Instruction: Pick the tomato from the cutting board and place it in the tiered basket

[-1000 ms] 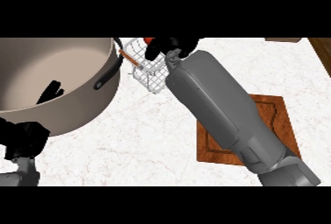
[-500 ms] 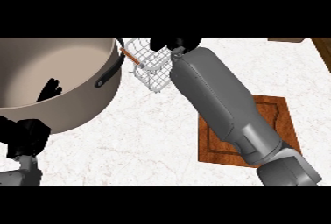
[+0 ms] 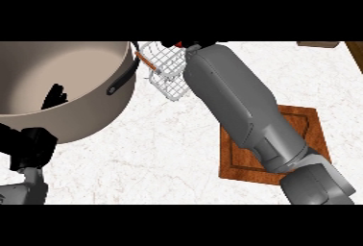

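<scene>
My right forearm stretches from the lower right up to the view's top edge, over the wire tiered basket (image 3: 166, 72). Only the lower part of the right hand (image 3: 204, 44) shows there, black and curled. A red sliver of the tomato (image 3: 181, 44) peeks out beside it, above the basket's upper tier. The wooden cutting board (image 3: 312, 127) lies at the right, half hidden under the forearm, with nothing showing on its bare part. My left hand (image 3: 53, 96) rests open at the left, fingers showing inside the pot, behind its near rim.
A big grey pot (image 3: 64, 72) with a black side handle fills the upper left, close against the basket. White marble counter (image 3: 156, 158) spreads between pot and board. A brown edge shows at the top right corner.
My right hand with the tomato has moved farther up over the basket and now sits partly cut off at the top edge. The left hand has stayed put.
</scene>
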You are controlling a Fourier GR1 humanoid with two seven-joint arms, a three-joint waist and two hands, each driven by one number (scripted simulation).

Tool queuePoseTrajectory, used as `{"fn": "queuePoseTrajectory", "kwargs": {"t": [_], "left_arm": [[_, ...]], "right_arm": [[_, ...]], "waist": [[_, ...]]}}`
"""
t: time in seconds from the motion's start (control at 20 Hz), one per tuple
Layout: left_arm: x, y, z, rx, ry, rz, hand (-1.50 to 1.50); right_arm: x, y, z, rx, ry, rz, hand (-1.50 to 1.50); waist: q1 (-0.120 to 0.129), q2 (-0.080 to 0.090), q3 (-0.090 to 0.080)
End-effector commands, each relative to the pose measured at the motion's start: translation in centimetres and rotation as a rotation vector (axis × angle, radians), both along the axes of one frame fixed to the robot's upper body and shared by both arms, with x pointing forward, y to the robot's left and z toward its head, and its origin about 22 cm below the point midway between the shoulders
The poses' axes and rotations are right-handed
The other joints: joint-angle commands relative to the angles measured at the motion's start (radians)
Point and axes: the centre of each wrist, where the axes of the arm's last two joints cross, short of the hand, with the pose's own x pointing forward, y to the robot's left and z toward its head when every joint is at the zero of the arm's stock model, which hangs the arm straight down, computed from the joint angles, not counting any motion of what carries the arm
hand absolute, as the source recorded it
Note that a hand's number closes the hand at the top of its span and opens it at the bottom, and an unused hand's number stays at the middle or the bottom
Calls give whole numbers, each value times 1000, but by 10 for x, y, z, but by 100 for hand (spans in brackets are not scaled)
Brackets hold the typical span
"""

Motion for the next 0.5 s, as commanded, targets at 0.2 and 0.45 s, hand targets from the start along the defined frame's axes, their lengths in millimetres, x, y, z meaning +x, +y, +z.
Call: {"fn": "queuePoseTrajectory", "kwargs": {"t": [0.2,0.45], "left_arm": [[-9,-22,-11,-24,65,-135,0],[0,-13,-4,-10,79,-90,0]], "right_arm": [[3,-5,22,291,-88,-23,-150],[-1,-19,34,515,-185,-28,-150]], "waist": [[-8,1,-4],[-46,-6,-3]]}}
